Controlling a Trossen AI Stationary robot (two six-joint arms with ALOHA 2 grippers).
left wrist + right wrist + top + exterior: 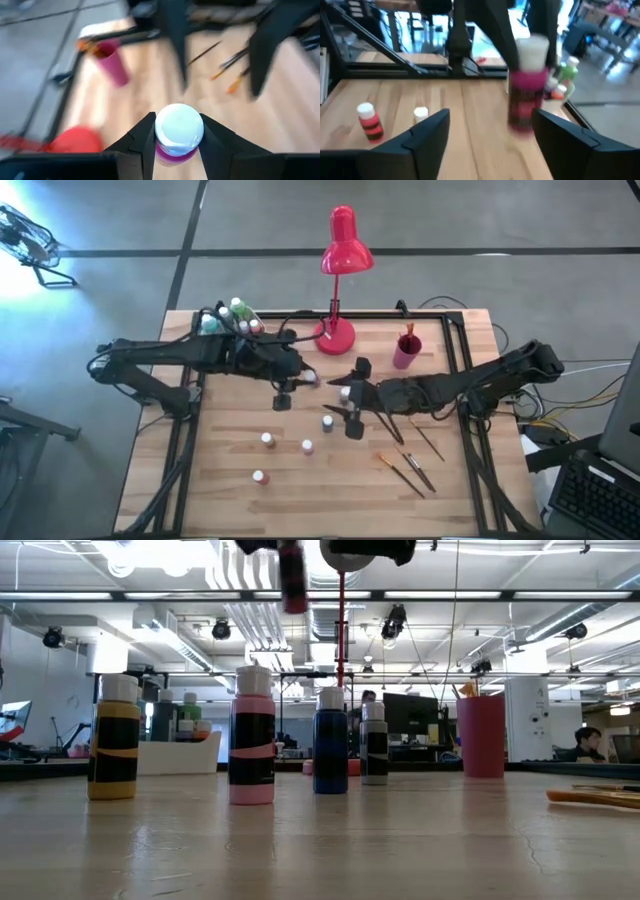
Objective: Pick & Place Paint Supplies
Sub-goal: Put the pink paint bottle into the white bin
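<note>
Left wrist view, nearest first: the left gripper (177, 150) has its jaws closed on the white cap and magenta body of a small magenta paint bottle (178, 136), held above the wooden tabletop (150, 95). In the right wrist view the same bottle hangs in front of the right gripper (490, 135), whose jaws stand open and hold nothing, so this reads as a handover just completed or the left arm carrying alone; I cannot tell which.

Lower on the tabletop in the high view, four small white-capped bottles (268, 440) stand apart, and thin wooden-handled paintbrushes (405, 470) lie loose near the right arm. The low view shows a yellow-and-black bottle (115, 740), a pink one (252, 740), a blue one (331, 745) and a grey one (374, 745), all upright.

Farther back, a cluster of green, white and red bottles (235, 315) sits at the left rear corner, apparently the collecting spot, and a pink cup (406, 350) stands right of the red desk lamp (342, 250).

Judging by this, the task is partway: several bottles gathered, several and the brushes remaining.
</note>
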